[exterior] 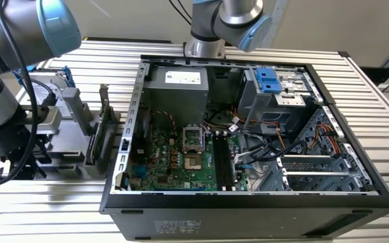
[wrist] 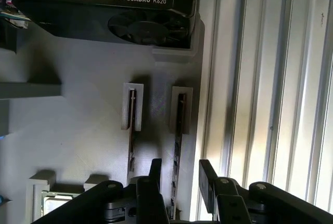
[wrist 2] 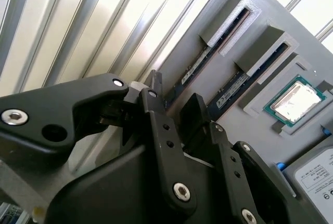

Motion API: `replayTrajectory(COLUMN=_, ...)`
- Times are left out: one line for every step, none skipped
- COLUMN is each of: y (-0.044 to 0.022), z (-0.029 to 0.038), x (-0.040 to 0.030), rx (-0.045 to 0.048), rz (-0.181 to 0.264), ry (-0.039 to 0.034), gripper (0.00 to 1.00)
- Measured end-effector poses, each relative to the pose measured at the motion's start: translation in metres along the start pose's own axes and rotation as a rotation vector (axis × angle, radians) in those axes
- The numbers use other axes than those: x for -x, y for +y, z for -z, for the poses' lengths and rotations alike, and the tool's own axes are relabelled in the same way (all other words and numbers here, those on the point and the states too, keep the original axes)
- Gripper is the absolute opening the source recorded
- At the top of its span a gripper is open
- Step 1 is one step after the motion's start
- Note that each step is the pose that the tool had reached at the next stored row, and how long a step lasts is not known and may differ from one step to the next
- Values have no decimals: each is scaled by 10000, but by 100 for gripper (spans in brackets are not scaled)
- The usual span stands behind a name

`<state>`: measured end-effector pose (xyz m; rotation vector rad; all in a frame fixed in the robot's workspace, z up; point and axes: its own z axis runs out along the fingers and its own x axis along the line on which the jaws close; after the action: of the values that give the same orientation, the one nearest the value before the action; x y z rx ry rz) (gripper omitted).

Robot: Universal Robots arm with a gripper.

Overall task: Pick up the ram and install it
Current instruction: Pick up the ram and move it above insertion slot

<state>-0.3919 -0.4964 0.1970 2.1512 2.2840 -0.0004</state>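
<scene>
- The gripper [wrist: 181,171] hangs over the grey holder [wrist: 78,130] with its black fingers [wrist: 206,174] parted. The ram [wrist: 178,130] runs between them, and nothing is clamped yet.
- The ram stands on its long edge in the holder slot nearer the rim, with a second stick [wrist: 132,130] in the slot just beside it. Both show in both wrist views.
- We judge the ram light and stiff, but thin and easily harmed. Squeezing the chips or touching the contact edge could damage it, and a skewed pull could jam it in the slot.
- The best hold looks to us like the two flat faces near the middle of its length, high on the exposed edge, so that it lifts out straight.
- The holder is matt grey plastic with raised blocks around each slot. A dark graphics card [wrist: 114,11] with a round fan lies at one end, and a square silver processor chip [wrist 2: 291,99] sits in a recess.
- The table [wrist: 260,78] is ribbed pale metal. In the exterior view, the open computer case [exterior: 248,202] shows a green motherboard [exterior: 174,162] with long black slots [exterior: 223,159].
</scene>
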Motion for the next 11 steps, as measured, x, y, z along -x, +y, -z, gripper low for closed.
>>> replayTrajectory(y=0, z=0, x=0, rx=0, rz=0, ry=0, gripper=100)
replayTrajectory(y=0, z=0, x=0, rx=0, rz=0, ry=0, gripper=100)
replayTrajectory(y=0, z=0, x=0, rx=0, rz=1, ry=0, gripper=100)
replayTrajectory(y=0, z=-1, x=0, rx=0, rz=1, ry=0, gripper=100)
replayTrajectory(y=0, z=-1, x=0, rx=0, rz=0, ry=0, gripper=100)
replayTrajectory(y=0, z=-1, x=0, rx=0, rz=1, ry=0, gripper=0)
replayTrajectory(y=0, z=-1, x=0, rx=0, rz=1, ry=0, gripper=0)
replayTrajectory(y=0, z=-1, x=0, rx=0, rz=0, ry=0, gripper=0)
replayTrajectory(y=0, z=-1, x=0, rx=0, rz=1, ry=0, gripper=0)
replayTrajectory(y=0, z=-2, x=0, rx=1, rz=0, ry=2, gripper=0)
replayTrajectory(y=0, z=-2, x=0, rx=-1, rz=1, ry=0, gripper=0)
